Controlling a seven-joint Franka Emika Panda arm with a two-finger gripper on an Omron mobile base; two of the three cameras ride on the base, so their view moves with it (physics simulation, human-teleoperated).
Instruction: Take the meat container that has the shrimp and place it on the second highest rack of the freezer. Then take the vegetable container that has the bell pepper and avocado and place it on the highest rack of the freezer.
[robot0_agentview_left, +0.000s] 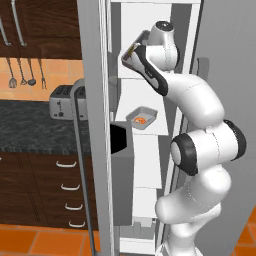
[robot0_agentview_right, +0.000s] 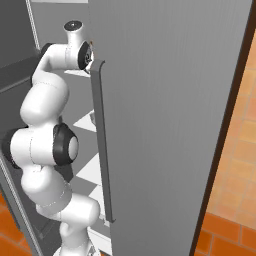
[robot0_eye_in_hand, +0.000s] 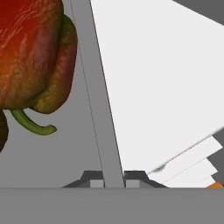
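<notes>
The gripper (robot0_eye_in_hand: 113, 179) is pinched nearly closed on the thin grey wall of the vegetable tray (robot0_eye_in_hand: 94, 87), one finger (robot0_eye_in_hand: 97, 180) on each side of it. Inside the tray, at 10 o'clock from the fingers, lies the red-green bell pepper (robot0_eye_in_hand: 35, 52). In the left base view the tray (robot0_agentview_left: 131, 54) is tilted at the freezer's (robot0_agentview_left: 150, 150) top shelf. The shrimp tray (robot0_agentview_left: 142, 118) rests on the second shelf (robot0_agentview_left: 155, 129), at 6 o'clock below.
</notes>
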